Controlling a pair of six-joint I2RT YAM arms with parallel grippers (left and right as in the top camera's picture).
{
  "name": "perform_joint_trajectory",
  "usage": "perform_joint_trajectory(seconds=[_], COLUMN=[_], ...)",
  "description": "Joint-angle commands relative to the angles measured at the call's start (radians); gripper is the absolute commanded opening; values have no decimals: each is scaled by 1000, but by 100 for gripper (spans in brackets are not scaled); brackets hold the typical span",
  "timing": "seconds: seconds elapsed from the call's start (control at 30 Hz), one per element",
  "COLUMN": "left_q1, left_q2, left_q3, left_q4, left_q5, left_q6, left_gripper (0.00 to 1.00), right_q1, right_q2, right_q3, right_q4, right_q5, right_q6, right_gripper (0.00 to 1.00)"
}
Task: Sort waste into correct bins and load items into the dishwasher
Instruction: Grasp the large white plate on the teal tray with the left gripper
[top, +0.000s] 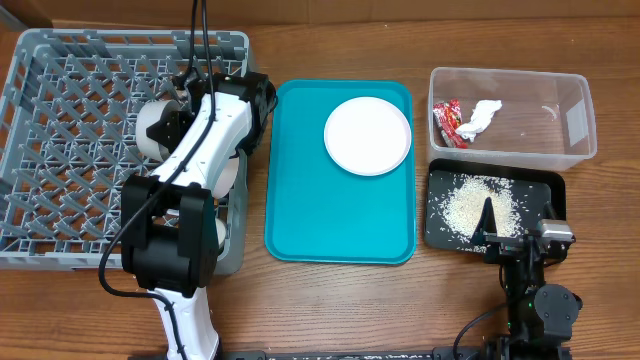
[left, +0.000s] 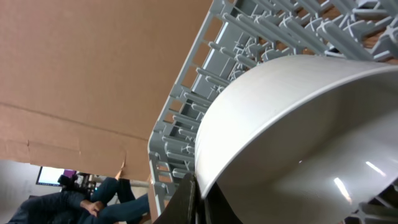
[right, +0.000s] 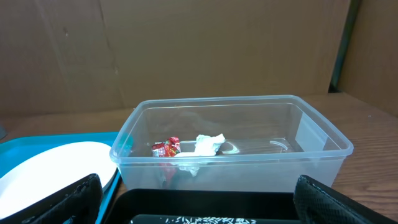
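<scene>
**A:** How far along is the sorting, in your opinion?

**B:** The waste part looks finished. The red wrapper (top: 447, 122) and the white napkin (top: 482, 116) lie side by side in the clear tub (top: 575, 120). The rice grains (top: 470, 203) are spread in the black tray (top: 555, 185).

**A:** And the dishes?

**B:** Only partly done, I judge. The white bowl (left: 292, 124) is over the right part of the dish rack (top: 60, 90). The left gripper (left: 198, 200) carries it there, with its fingers pinched on the rim. The white plate (top: 368, 135) lies flat on the teal tray (top: 300, 220), face up, so it is not yet loaded. I cannot find the chopsticks or the grey bowl; the arm covers part of the rack.

**A:** What about the other arm?

**B:** The right gripper (right: 198, 202) sits at the near edge of the black tray. Its fingers are spread wide and nothing is between them.

**A:** Which way does the bowl point?

**B:** It is round, so it has no real long axis. It is tipped on its side, not sitting on its base. In the left wrist view the mouth opens toward the camera and the lower right, and the outer wall is turned to the pegs. I cannot tell whether it touches the pegs.
</scene>
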Motion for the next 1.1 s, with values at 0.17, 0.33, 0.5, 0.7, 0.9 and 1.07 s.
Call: perform_joint_trajectory(seconds=[0.17,0.33,0.5,0.7,0.9,1.07], left_q1=[9,-8,-56,-99,-106,-145], left_q2=[8,8,6,4,4,4], left_q3=[3,3,17,167,373,439], left_q4=[-12,-11,-46,-180,-229,-61], left_q5=[14,132,187,303,588,1022], left_q6=[2,1,1,1,19,325], left_gripper=[5,27,68,71,81,79], right_q1=[-2,-2,-2,-2,-2,-2], right_q2=[-12,-12,-12,-12,-12,-12], right_q3=[-11,-11,-11,-11,-11,-11], right_q4=[7,7,7,7,7,7], right_q5=[3,2,2,2,2,2], right_q6=[-1,-1,-1,-1,-1,-1], right_gripper=[100,100,100,100,100,100])
